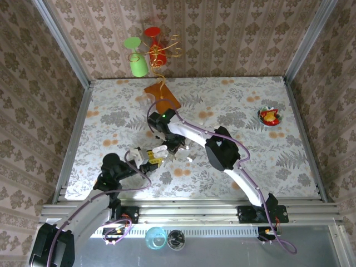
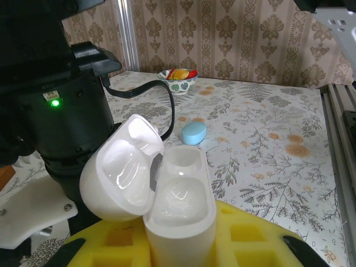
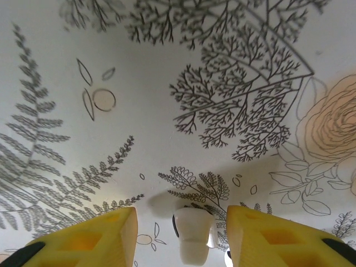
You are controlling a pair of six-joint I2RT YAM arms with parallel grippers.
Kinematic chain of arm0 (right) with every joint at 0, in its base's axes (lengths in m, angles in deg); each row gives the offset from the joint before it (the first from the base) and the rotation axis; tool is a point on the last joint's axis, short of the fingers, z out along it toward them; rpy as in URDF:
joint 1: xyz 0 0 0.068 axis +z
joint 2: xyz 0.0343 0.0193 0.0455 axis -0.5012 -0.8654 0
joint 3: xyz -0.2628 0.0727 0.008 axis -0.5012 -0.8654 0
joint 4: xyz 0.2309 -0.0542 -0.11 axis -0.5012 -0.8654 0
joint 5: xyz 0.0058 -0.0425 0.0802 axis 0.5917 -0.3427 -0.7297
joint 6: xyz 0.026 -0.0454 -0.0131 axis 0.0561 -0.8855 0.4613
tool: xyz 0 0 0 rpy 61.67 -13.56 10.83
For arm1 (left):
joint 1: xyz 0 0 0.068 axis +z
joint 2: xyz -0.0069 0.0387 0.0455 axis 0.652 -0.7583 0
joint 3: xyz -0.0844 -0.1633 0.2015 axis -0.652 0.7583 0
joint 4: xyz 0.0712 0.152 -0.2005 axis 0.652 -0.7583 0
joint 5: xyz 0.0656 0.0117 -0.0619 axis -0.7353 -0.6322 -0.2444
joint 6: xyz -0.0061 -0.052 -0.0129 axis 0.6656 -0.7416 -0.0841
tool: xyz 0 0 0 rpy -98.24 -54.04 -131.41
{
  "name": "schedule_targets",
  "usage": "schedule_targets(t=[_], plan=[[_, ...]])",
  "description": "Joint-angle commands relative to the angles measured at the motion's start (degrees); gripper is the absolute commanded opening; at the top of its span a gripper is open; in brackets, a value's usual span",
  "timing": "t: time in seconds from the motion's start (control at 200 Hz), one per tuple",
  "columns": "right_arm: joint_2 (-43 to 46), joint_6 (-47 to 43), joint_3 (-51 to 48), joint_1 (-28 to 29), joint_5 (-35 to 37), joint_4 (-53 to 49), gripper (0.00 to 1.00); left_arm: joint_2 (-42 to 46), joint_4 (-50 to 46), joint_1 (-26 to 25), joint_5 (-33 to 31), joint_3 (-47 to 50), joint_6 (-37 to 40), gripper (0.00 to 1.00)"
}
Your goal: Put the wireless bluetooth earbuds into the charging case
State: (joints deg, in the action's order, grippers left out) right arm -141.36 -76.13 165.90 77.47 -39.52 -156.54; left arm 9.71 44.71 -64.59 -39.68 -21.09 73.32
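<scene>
The white charging case (image 2: 181, 194) stands upright between my left gripper's (image 2: 181, 236) yellow pads (image 2: 253, 236), which are shut on its body. Its lid is swung open to the left, and both sockets look empty. In the top view this left gripper (image 1: 151, 161) sits left of the table's centre, holding the charging case (image 1: 159, 149). My right gripper (image 3: 179, 219) points down at the tabletop, open. One small white earbud (image 3: 193, 236) lies on the table between its yellow fingers (image 3: 105, 236), touching neither. The right gripper (image 1: 177, 146) hangs just beyond the case.
A pale blue pebble-shaped case (image 2: 193, 133) lies on the table past the charging case. A small bowl (image 1: 270, 117) with red and yellow contents sits at the far right. An orange board (image 1: 162, 97) lies at the back, under hanging green and red cups (image 1: 139, 61).
</scene>
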Motion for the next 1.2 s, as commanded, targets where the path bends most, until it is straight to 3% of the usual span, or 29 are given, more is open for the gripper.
schedule_targets(t=[0.0,0.22,0.67,0.91,1.195], plan=[[-1.69,-2.27,2.42,-0.15,1.58,-3.85,0.47,0.44,-0.54,0.29,0.84,0.77,1.51,0.00],[-4.19,-3.35,4.44,-0.12,0.09,-5.58,0.46,0.32,-0.70,0.28,0.57,0.67,1.44,0.00],[-4.57,-1.97,5.54,-0.55,0.47,-6.77,0.32,-1.30,-1.38,0.26,0.15,-0.12,1.90,0.00],[-4.66,-0.64,4.95,-0.57,0.73,-5.38,0.30,-2.44,-1.15,0.29,0.02,-0.30,2.49,0.00],[2.69,1.48,-1.83,-0.90,-0.50,3.03,0.27,-2.76,-0.89,0.30,-0.82,-0.23,2.90,0.01]])
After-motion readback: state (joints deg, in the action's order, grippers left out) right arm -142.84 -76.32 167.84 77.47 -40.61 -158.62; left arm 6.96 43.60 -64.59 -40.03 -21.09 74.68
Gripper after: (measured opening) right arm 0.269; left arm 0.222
